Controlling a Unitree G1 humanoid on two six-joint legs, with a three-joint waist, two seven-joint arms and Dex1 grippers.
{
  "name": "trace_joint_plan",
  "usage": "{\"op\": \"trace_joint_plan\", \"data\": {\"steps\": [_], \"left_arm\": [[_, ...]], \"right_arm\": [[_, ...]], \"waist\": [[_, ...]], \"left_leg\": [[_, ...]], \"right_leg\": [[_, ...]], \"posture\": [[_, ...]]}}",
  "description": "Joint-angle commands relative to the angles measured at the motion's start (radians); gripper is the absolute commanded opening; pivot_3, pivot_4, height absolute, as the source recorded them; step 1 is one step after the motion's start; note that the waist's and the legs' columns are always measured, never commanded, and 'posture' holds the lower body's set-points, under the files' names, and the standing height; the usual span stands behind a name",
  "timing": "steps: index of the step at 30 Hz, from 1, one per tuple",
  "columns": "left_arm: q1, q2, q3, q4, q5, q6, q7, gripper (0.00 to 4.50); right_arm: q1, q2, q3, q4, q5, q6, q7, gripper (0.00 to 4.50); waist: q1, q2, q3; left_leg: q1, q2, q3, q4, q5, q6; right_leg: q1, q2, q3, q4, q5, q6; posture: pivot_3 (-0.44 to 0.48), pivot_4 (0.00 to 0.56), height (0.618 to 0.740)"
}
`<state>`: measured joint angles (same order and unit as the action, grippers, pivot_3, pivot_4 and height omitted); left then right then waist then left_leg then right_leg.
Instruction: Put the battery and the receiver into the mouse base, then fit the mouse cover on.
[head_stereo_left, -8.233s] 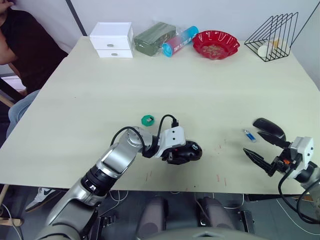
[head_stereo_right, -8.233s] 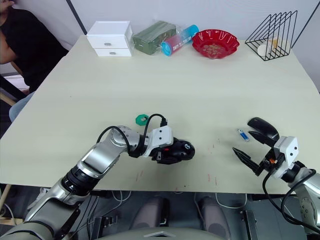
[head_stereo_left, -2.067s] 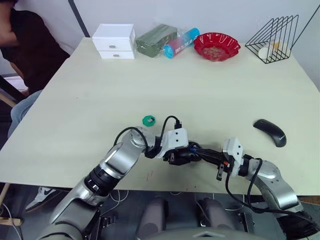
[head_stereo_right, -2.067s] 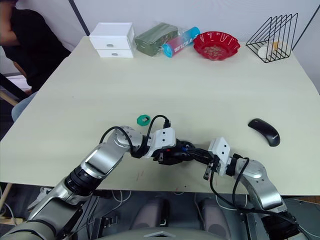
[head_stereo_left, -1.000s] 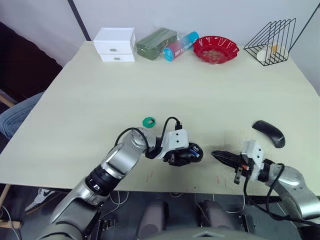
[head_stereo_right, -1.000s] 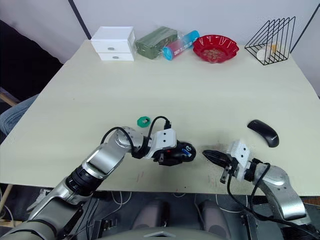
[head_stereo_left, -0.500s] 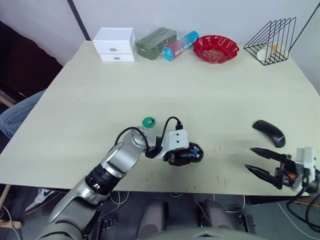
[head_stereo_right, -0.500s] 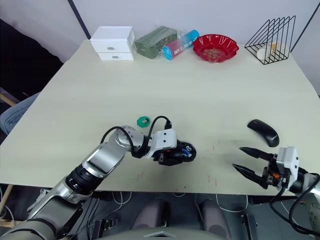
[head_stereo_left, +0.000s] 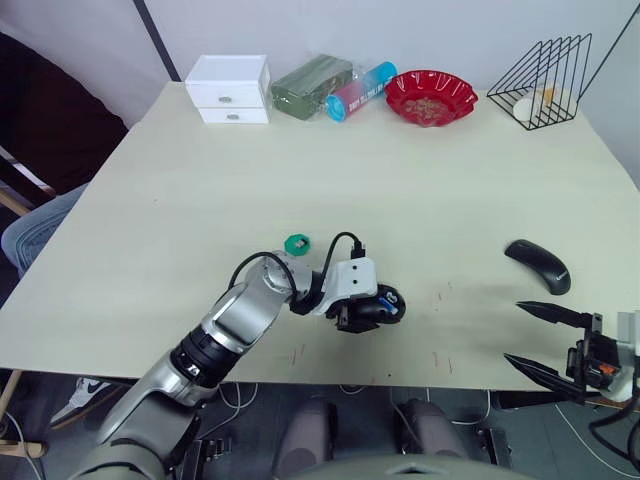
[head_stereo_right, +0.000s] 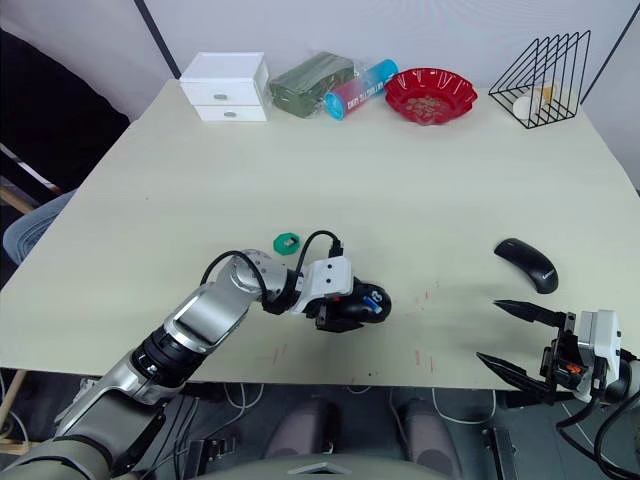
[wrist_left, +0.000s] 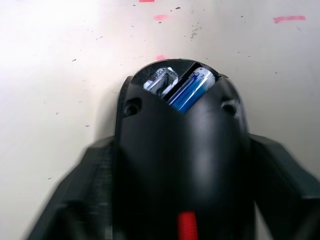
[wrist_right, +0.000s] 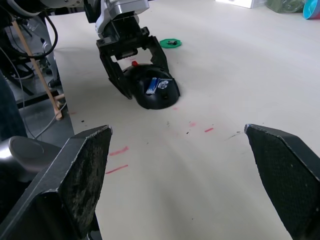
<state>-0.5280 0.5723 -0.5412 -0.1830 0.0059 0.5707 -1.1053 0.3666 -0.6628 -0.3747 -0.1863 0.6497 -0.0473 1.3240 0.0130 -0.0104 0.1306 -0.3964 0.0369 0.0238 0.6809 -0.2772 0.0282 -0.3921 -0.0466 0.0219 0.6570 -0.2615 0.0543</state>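
table (head_stereo_left: 400, 180): pale, red marks near front edge
wire rack (head_stereo_left: 545, 75): black, back right corner, pale round item inside
drawer box (head_stereo_left: 229, 75): white, 2 drawers, back left
red bowl (head_stereo_left: 432, 93): back, right of the blue tube (head_stereo_left: 358, 87) and green pack (head_stereo_left: 310, 78)
left gripper (head_stereo_right: 352, 308): 2 black fingers opening on both sides of the mouse base, near front edge
right gripper (head_stereo_left: 548, 342): fingers spread wide, holding nothing, at front right edge, well apart from the base
mouse base (wrist_right: 151, 92): black, on table between left fingers, top open, red part showing
mouse cover (head_stereo_left: 538, 265): glossy black shell, lying on table right side, just beyond right gripper, not touched
battery (wrist_left: 190, 90): blue, seated in the base's open compartment, silvery metal piece beside it
green disc (head_stereo_left: 297, 242): small, on table near left arm
receiver: cannot tell where
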Motion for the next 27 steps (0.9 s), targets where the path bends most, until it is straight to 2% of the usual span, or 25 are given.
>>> {"op": "trace_joint_plan", "data": {"steps": [1,15,27], "left_arm": [[0.022,0.007,-0.034,0.023,0.013,0.019,-0.009,4.46],[0.005,0.002,0.023,-0.019,-0.052,0.011,-0.039,4.46],[-0.011,0.049,0.098,-0.087,-0.119,0.015,-0.055,4.46]], "right_arm": [[-0.002,0.000,-0.023,-0.020,0.019,-0.007,0.000,4.50],[-0.013,0.038,-0.010,-0.034,0.027,-0.013,-0.006,4.50],[0.009,0.075,-0.049,0.011,0.042,-0.052,0.001,4.50]], "waist": [[0.001,0.000,0.000],[0.001,0.001,0.002],[0.001,0.003,0.012]], "left_leg": [[0.000,0.000,0.000,0.000,0.000,0.000],[0.000,0.000,0.000,0.000,0.000,0.000],[-0.001,0.000,0.000,0.000,0.000,0.000]], "right_leg": [[0.000,0.000,0.000,0.000,0.000,0.000],[0.000,0.000,0.000,0.000,0.000,0.000],[-0.001,0.000,0.000,0.001,0.000,0.000]], "posture": [[0.000,0.150,0.740],[0.000,0.150,0.740],[0.000,0.150,0.740]]}}
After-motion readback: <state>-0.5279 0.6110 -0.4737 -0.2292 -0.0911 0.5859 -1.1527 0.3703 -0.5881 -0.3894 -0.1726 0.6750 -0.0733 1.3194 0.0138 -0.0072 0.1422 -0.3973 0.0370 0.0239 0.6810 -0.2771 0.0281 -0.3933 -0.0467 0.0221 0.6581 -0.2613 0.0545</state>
